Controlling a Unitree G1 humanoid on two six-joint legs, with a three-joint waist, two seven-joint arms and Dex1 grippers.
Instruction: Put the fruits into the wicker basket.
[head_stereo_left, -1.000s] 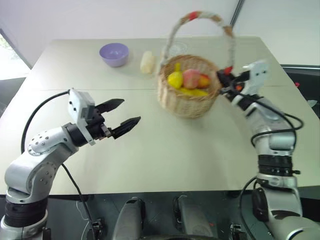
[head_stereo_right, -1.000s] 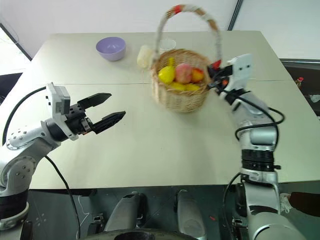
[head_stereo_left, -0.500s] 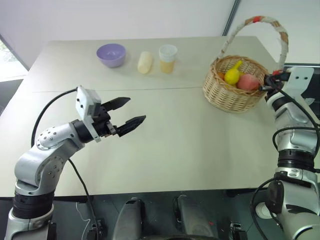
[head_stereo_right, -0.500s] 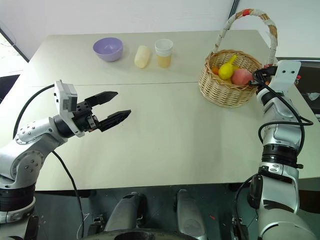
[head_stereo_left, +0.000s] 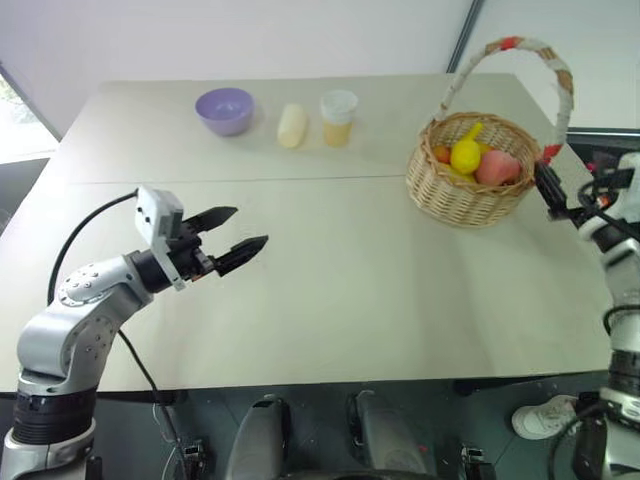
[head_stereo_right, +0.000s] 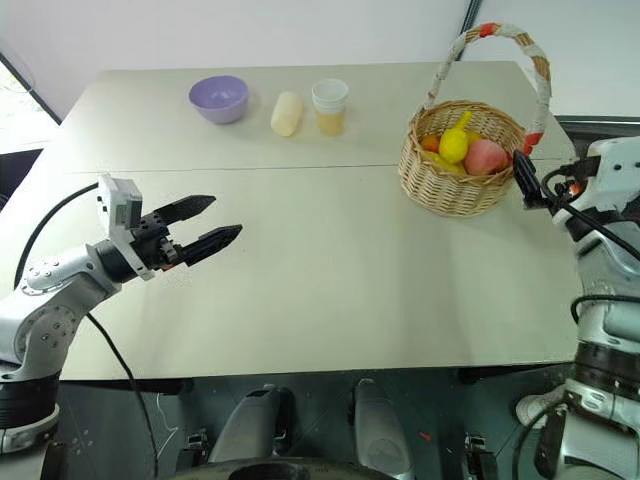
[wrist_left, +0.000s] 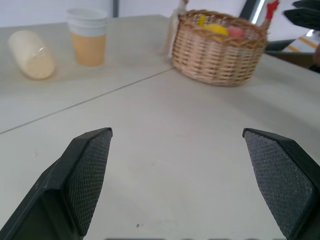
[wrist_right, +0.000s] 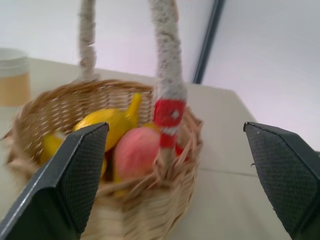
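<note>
The wicker basket (head_stereo_left: 468, 190) stands on the right side of the table, its tall handle (head_stereo_left: 512, 46) upright. Inside lie a yellow lemon (head_stereo_left: 465, 155), a pink peach (head_stereo_left: 497, 167) and a bit of a red-orange fruit (head_stereo_left: 441, 154). My right gripper (head_stereo_left: 560, 190) is open and empty just to the right of the basket, level with the red band at the handle's foot (wrist_right: 169, 114) and apart from it. My left gripper (head_stereo_left: 250, 226) hangs open and empty over the left middle of the table, far from the basket.
Along the far side of the table (head_stereo_left: 340, 290) stand a purple bowl (head_stereo_left: 225, 108), a pale cream oblong piece (head_stereo_left: 291, 125) and a cup of orange liquid (head_stereo_left: 338, 117). The table's right edge runs close behind the basket.
My right gripper dragged the basket from the middle of the table to the right, then opened, let go and drew back to the right. My left gripper sank a little to the left.
</note>
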